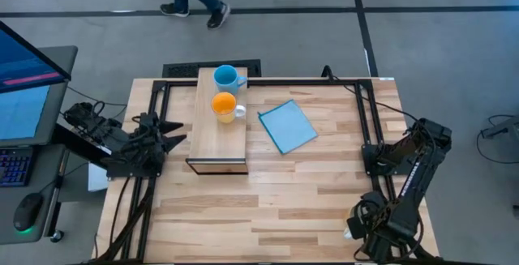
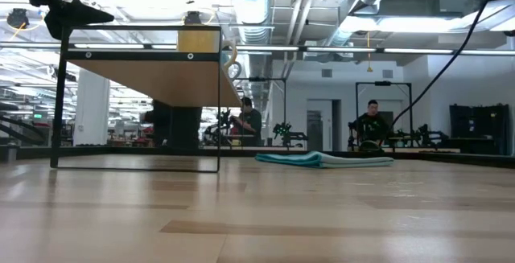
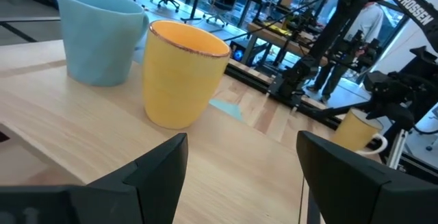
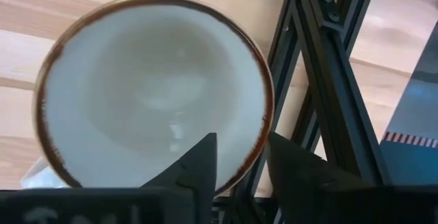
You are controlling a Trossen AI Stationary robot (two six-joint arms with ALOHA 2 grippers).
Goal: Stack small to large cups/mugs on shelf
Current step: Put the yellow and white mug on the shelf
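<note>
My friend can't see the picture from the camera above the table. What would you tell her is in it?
A light-blue mug and an orange mug stand in a row on a long wooden shelf on a wooden table. A flat blue sheet lies beside the shelf, and a dark robot arm waits at each side.
</note>
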